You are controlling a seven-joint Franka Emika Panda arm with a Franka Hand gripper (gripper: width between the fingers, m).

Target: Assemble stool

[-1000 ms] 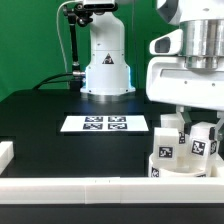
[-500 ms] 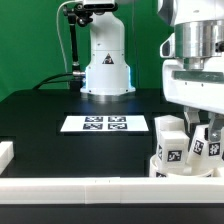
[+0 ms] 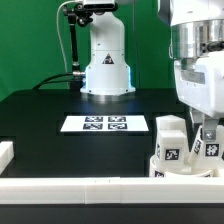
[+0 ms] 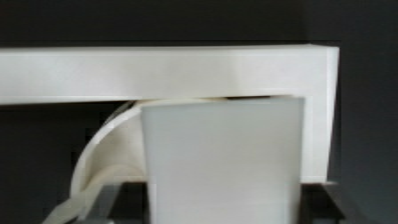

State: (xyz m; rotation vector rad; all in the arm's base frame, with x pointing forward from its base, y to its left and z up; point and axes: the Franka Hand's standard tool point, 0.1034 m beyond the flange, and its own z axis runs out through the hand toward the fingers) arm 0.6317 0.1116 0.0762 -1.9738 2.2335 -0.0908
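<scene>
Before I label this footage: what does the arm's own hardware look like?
The arm is glossy white with rounded shells, dark seams, and a small dark logo on its base. A black cable runs down beside it. The gripper end is a blocky white-and-grey housing.

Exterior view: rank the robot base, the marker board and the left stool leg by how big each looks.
1. Robot base, largest.
2. Marker board.
3. Left stool leg, smallest, though it sits nearest the camera, so true sizes stay unsure.

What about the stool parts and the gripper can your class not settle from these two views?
- Gripper: exterior view, fingertips hidden behind the legs; open or shut unclear.
- Seat: exterior view, cut off by the frame's edge and partly screened by the white rail.
- Wrist view: blurred white surfaces fill it; no tags readable, so which part is unclear.
</scene>
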